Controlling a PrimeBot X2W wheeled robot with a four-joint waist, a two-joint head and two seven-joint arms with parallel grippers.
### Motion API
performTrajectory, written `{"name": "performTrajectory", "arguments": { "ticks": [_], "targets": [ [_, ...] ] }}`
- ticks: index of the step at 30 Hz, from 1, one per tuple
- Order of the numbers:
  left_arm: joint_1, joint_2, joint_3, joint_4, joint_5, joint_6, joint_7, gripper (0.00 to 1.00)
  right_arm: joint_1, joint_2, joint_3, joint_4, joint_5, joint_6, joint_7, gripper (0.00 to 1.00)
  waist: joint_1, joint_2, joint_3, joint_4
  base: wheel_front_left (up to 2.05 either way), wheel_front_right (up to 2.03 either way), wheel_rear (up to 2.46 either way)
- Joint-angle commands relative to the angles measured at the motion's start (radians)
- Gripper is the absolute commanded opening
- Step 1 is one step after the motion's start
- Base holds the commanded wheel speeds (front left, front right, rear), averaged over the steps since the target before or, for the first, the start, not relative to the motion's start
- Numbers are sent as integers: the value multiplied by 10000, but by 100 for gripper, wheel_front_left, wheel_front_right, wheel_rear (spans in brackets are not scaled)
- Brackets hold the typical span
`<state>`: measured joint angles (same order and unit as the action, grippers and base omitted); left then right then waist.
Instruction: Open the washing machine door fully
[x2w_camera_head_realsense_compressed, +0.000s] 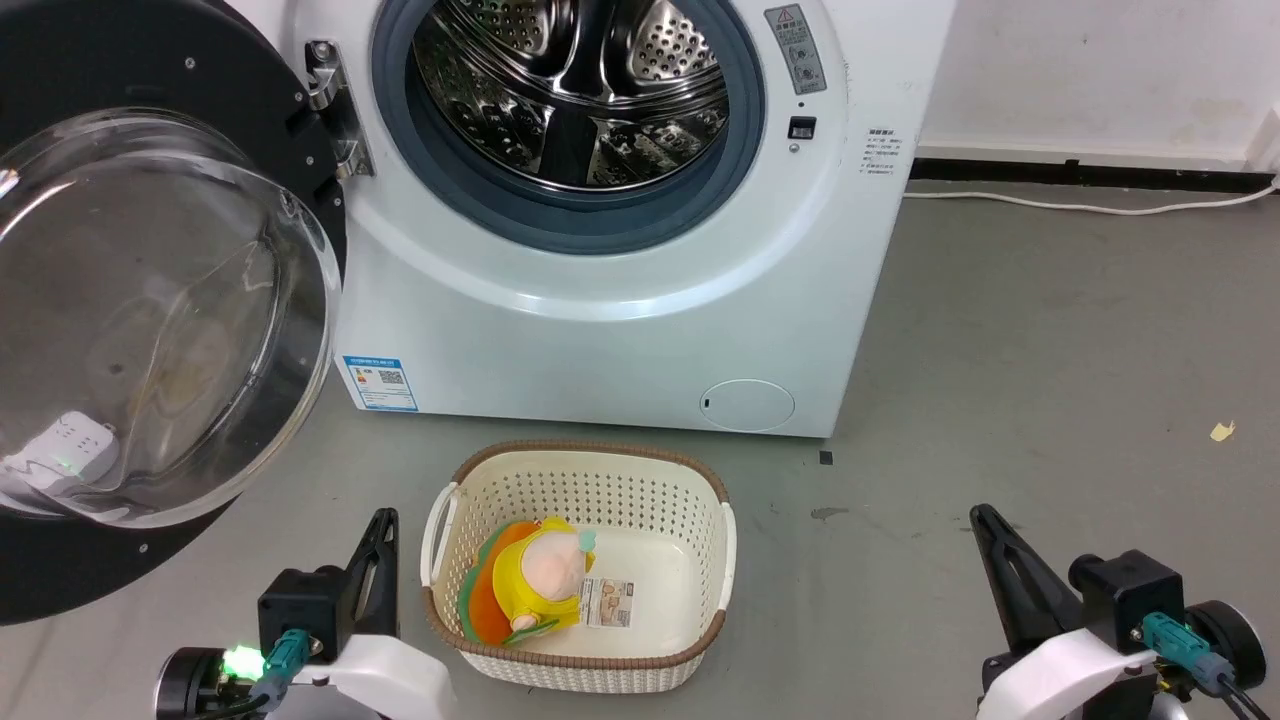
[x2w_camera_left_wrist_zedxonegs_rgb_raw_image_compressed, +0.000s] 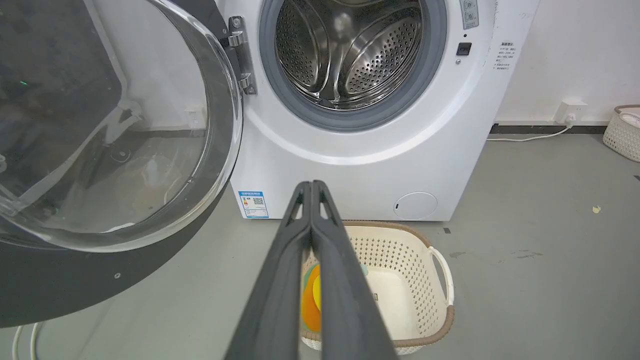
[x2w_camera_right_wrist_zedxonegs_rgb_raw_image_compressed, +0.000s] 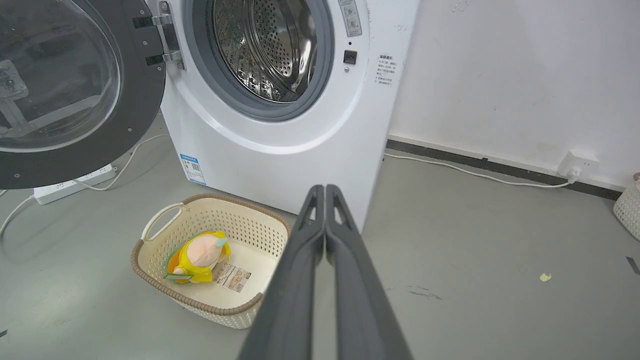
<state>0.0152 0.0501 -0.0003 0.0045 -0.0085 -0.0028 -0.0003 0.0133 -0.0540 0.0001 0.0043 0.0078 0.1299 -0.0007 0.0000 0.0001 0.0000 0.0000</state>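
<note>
- Locate the washing machine door (x2w_camera_head_realsense_compressed: 150, 320) at the upper left of the head view. It stands swung out on its hinge (x2w_camera_head_realsense_compressed: 335, 110), leaving the drum (x2w_camera_head_realsense_compressed: 580, 80) mouth of the washing machine (x2w_camera_head_realsense_compressed: 620, 330) fully exposed.
- Check the left gripper (x2w_camera_head_realsense_compressed: 382, 530) at the lower left and the right gripper (x2w_camera_head_realsense_compressed: 985, 520) at the lower right. Each has its fingers pressed together on nothing and sits well apart from the door.
- Treat this as a parked posture. The door appears to need little or no further travel.
- Note the basket (x2w_camera_head_realsense_compressed: 580, 460) on the floor just in front of the machine, holding a plush toy (x2w_camera_head_realsense_compressed: 545, 580). It is probably staged there for loading.
- The frame cuts off the door's left and upper edges, so you cannot confirm that the hinge is at its stop.
- Shapes behind the glass bowl are distorted. A white power strip (x2w_camera_head_realsense_compressed: 60, 455) shows through it.
</note>
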Motion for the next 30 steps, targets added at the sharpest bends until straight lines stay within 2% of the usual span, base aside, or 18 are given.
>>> {"name": "performTrajectory", "arguments": {
  "ticks": [1,30],
  "targets": [
    [-152,1,3,-45,85,28,3,0,-133,38,-1,-43,-78,8,7,0,0,-1,0,0,0,0,0],
    [-152,1,3,-45,85,28,3,0,-133,38,-1,-43,-78,8,7,0,0,-1,0,0,0,0,0]
  ]
}}
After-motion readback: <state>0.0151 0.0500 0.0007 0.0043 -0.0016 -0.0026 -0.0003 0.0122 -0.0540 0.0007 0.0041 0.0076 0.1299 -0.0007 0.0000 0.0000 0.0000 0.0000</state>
